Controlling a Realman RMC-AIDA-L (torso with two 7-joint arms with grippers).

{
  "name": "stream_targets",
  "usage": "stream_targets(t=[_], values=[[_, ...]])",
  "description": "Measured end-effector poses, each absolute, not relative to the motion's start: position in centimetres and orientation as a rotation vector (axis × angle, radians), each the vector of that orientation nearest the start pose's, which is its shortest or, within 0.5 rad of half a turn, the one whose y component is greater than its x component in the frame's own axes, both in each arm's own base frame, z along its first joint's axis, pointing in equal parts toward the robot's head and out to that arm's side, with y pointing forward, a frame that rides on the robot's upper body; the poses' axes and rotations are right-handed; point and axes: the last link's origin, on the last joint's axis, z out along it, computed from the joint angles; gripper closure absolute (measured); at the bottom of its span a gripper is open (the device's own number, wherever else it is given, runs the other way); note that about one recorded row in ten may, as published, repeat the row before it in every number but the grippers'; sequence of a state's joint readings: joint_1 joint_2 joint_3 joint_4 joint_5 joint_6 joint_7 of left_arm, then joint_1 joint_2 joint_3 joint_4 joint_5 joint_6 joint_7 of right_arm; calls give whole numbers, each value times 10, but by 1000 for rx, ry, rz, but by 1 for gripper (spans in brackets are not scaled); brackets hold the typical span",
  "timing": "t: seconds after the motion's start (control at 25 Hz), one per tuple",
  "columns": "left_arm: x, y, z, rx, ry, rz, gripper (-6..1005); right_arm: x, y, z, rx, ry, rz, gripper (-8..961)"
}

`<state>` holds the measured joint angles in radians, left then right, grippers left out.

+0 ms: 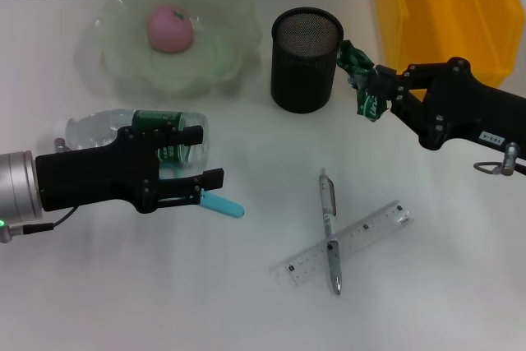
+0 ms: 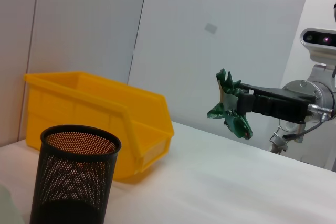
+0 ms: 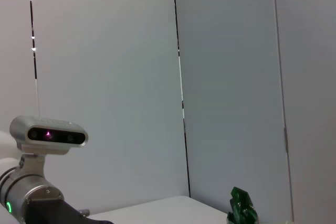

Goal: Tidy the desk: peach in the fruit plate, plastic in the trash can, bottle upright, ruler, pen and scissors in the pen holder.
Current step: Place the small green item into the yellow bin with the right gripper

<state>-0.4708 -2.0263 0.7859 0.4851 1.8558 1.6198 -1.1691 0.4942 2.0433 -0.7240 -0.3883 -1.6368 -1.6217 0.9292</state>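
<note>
A plain white surface [image 1: 427, 302] fills the head view, and pale grey wall panels stand behind it in both wrist views.

One of each thing is present. A pale green fruit plate [image 1: 123, 63] sits at the upper left of the frame with one pink peach [image 1: 169, 28] inside it. One black mesh pen holder [image 1: 306, 59] stands upright at upper centre, and one yellow bin [image 1: 448, 10] occupies the upper right corner.

The right claw [image 1: 371, 88] hangs between pen holder and bin, above the surface, pinched shut on one crumpled green plastic wrapper [image 1: 359, 80].

One clear bottle [image 1: 115, 127] with a green label lies on its side at left centre, its long axis running left to right. The left claw [image 1: 202, 155] is over it, its fingers set apart, one over the bottle's right end, the other just below it in the frame. A light blue handle [image 1: 223, 205] pokes out just below that claw.

At lower centre one pen [image 1: 329, 228] lies nearly up and down the frame, crossing over one clear ruler [image 1: 349, 242] whose long axis slants from lower left to upper right.
</note>
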Motion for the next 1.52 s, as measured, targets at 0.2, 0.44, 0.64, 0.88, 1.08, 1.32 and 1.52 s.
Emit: stream_targets(t=[0.2,0.44,0.64,0.88,1.08,1.32,1.52], values=[[-278,297,-11,-2770,-521,-830,259,258,313,-2,-2512,286,1073,930],[-278,297,-11,-2770,-521,-828,260,257,314,-1,-2498,286,1086,929],[-280,295,-10,-2764,-528,-828,260,260,329,6,-2312,317,1084,930],[-281,295,-10,-2761,-529,-829,261,270,350,19,-2073,357,1044,930],[-281,295,-9,-2758,-529,-830,261,282,375,33,-1888,466,981,930],[-281,296,-9,-2757,-528,-831,261,287,402,40,-1770,557,888,931],[-281,297,-9,-2754,-527,-827,262,283,413,39,-1772,563,844,931]])
